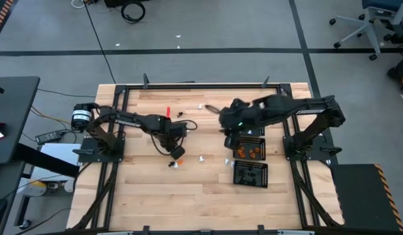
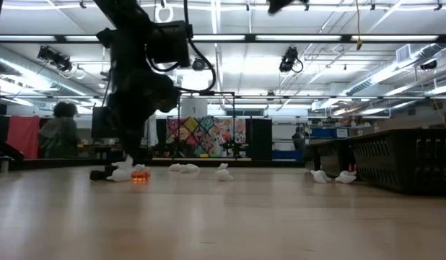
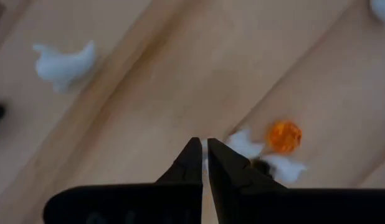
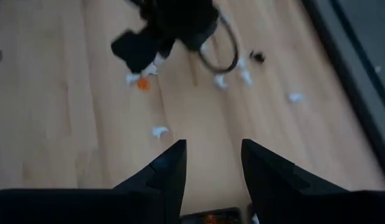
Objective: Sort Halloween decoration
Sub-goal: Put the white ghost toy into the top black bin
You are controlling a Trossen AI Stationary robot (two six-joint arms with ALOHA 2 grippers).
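An orange trinket point(image 3: 284, 137) lies on the table point(image 1: 188, 196) between white trinkets point(image 3: 245, 143), just beside the left gripper point(image 3: 204, 151), which points down with fingers together. The right gripper point(image 4: 213, 154) hangs above the mesh trays point(image 1: 251, 173), fingers apart, empty.

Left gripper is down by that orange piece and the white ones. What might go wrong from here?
The left gripper is shut with nothing visibly between its tips, beside the orange trinket and white trinkets bunched together. Reopening there may nudge the orange one away or catch a white one along with it. The right gripper hangs open above the trays, so crowding looks unlikely.
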